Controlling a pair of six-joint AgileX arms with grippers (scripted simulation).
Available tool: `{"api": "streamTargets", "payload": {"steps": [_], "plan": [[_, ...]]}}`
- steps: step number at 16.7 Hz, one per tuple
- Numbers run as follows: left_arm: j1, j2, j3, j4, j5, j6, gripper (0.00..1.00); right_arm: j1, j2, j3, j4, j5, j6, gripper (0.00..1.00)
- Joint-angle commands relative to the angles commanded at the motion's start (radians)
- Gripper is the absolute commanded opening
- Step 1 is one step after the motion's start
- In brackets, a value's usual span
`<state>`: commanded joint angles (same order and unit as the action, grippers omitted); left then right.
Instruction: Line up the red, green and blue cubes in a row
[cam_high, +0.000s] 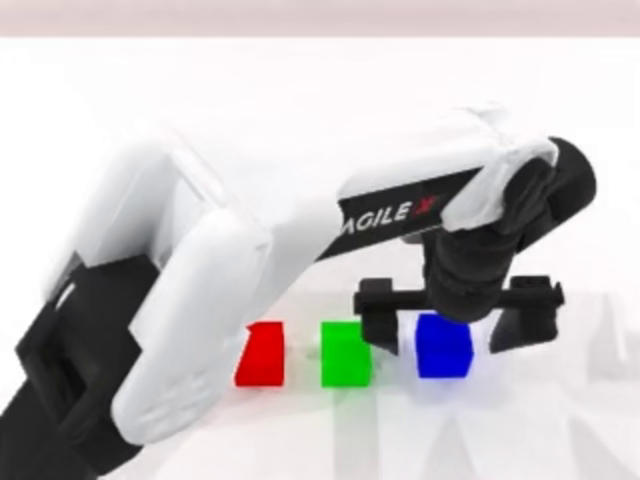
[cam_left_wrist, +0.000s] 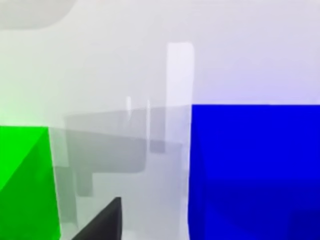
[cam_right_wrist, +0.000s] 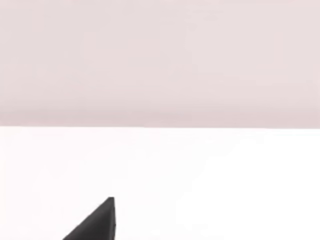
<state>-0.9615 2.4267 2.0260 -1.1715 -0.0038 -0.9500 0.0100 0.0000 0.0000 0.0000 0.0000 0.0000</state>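
Observation:
The red cube (cam_high: 261, 353), green cube (cam_high: 345, 353) and blue cube (cam_high: 443, 345) rest on the white table in a left-to-right row with small gaps between them. My left arm reaches across from the left. Its black left gripper (cam_high: 450, 332) is open and straddles the blue cube, one finger in the gap between green and blue, the other out to the blue cube's right. In the left wrist view the blue cube (cam_left_wrist: 255, 170) looms close, the green cube (cam_left_wrist: 25, 180) is at the side, and one fingertip (cam_left_wrist: 107, 222) stands apart from the blue cube. My right arm is out of the top view.
The left arm's white links (cam_high: 200, 300) hang over the table's left half and partly border the red cube. The right wrist view shows one black fingertip (cam_right_wrist: 102, 220) well off-centre over bare white table (cam_right_wrist: 200, 175), with a pale wall beyond.

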Motion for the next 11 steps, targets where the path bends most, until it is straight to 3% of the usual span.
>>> {"api": "streamTargets", "payload": {"steps": [11], "plan": [[0.017, -0.01, 0.26, -0.27, 0.0, -0.003, 1.0, 0.0, 0.0, 0.0, 0.0, 0.0, 0.0, 1.0]]}}
